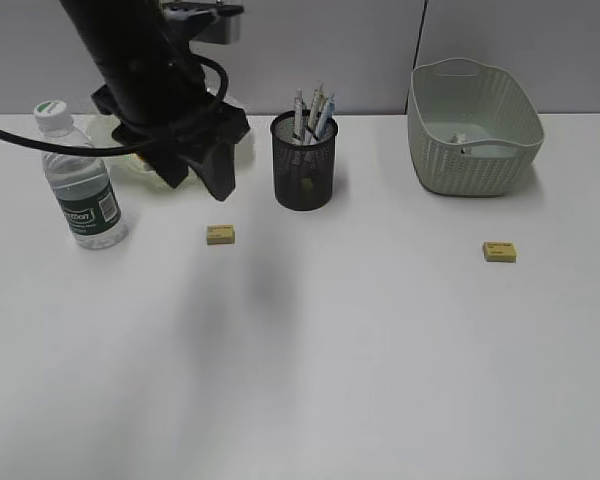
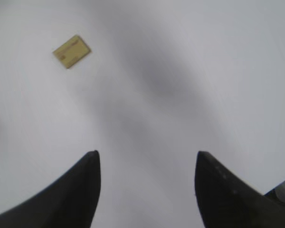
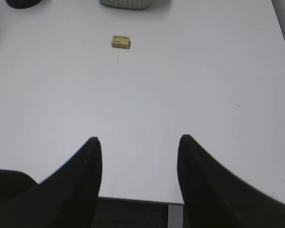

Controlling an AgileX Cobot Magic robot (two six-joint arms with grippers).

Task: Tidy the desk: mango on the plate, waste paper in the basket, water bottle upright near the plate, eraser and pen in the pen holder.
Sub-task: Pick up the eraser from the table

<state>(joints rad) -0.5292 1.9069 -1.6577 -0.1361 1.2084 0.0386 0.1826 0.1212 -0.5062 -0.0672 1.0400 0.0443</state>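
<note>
My left gripper (image 1: 195, 183) hangs open and empty above the desk (image 1: 310, 340), in front of the wavy-rimmed plate (image 1: 108, 132), which the arm mostly hides. The mango is hidden. In the left wrist view the gripper (image 2: 147, 154) has only bare desk between its fingers, with a yellow eraser (image 2: 71, 51) ahead to the left. That eraser (image 1: 220, 234) lies on the desk, well lower than the gripper. A second eraser (image 1: 499, 251) (image 3: 121, 41) lies ahead of my open, empty right gripper (image 3: 138, 138). The water bottle (image 1: 80, 180) stands upright. Pens (image 1: 315, 108) stand in the pen holder (image 1: 303, 165). Waste paper (image 1: 460, 138) lies in the basket (image 1: 472, 130).
The right gripper hovers over the desk's front edge (image 3: 133, 199) and is outside the exterior view. A grey wall runs behind the desk. The basket's base (image 3: 126, 4) and the pen holder's base (image 3: 23, 3) show at the top of the right wrist view.
</note>
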